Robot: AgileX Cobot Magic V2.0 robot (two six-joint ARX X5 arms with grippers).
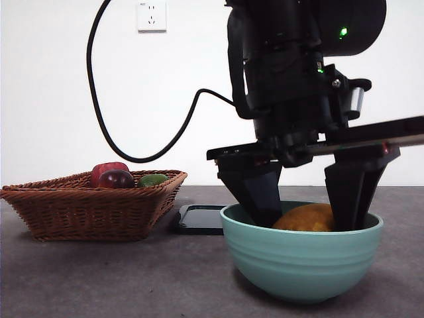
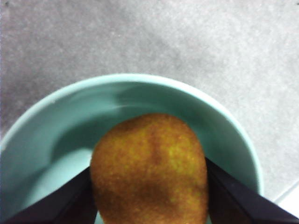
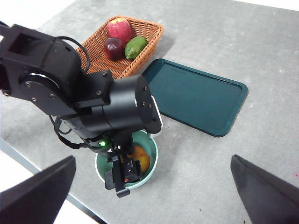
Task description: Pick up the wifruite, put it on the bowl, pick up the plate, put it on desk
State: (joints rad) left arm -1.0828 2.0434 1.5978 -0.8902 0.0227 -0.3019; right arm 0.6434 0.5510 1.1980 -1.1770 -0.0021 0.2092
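Note:
The wifruite [image 1: 306, 217], an orange-brown fruit, sits low inside the teal bowl [image 1: 301, 262]. My left gripper [image 1: 306, 224] reaches down into the bowl with a jaw against each side of the fruit. The left wrist view shows the fruit [image 2: 149, 168] pinched between the two black jaws over the bowl's inside [image 2: 70, 135]. The plate [image 3: 196, 95], a dark teal rectangular tray, lies flat on the desk [image 3: 280, 70] beyond the bowl [image 3: 150, 154]; its edge shows in the front view [image 1: 199, 218]. My right gripper [image 3: 153, 158] hangs high above the desk, open and empty.
A brown wicker basket [image 1: 86, 205] stands at the left with a red apple [image 1: 106, 171], a dark purple-red fruit [image 1: 116, 179] and a green fruit [image 1: 153, 179]. A black cable [image 1: 106, 132] hangs behind. The left arm [image 3: 93, 102] rises over the bowl.

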